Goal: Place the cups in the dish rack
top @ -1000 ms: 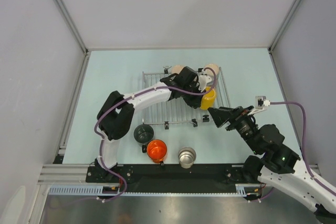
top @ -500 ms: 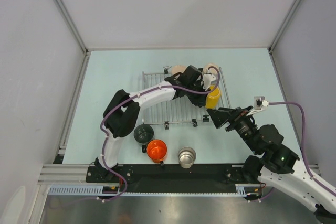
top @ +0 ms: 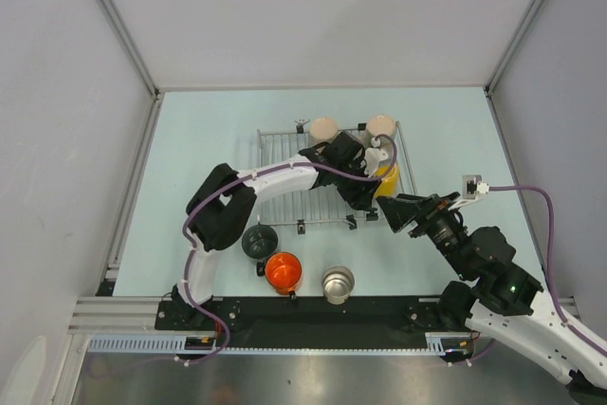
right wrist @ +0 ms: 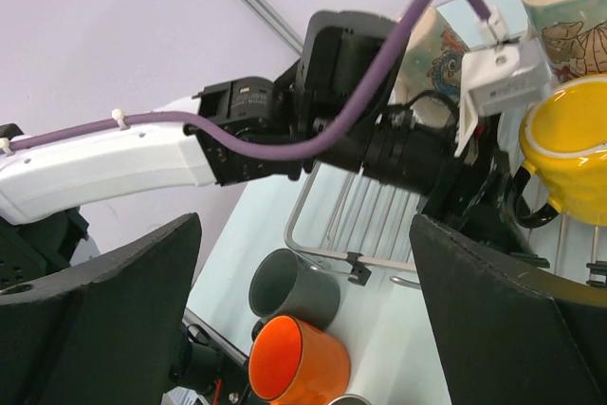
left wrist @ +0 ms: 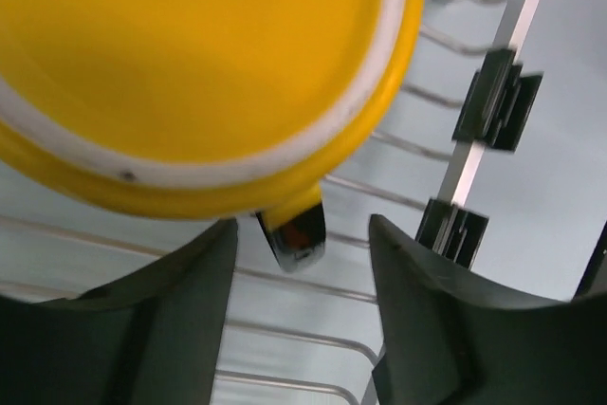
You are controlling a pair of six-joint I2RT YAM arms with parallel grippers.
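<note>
The yellow mug (top: pixel 386 177) rests on the rack (top: pixel 285 198) near its right edge, its handle (left wrist: pixel 294 234) loose between the spread fingers of the left gripper (left wrist: pixel 303 228), so a crooked retreat could hook and tip it; the right gripper (top: pixel 391 208) hangs spread and empty.

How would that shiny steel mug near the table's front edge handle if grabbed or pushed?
The shiny steel mug looks like thin metal, so it is probably stiff and light for its size. Its polished surface may slip in a pinch grip. It stands on end, not on its side, so a low push should slide it rather than roll it.
</note>
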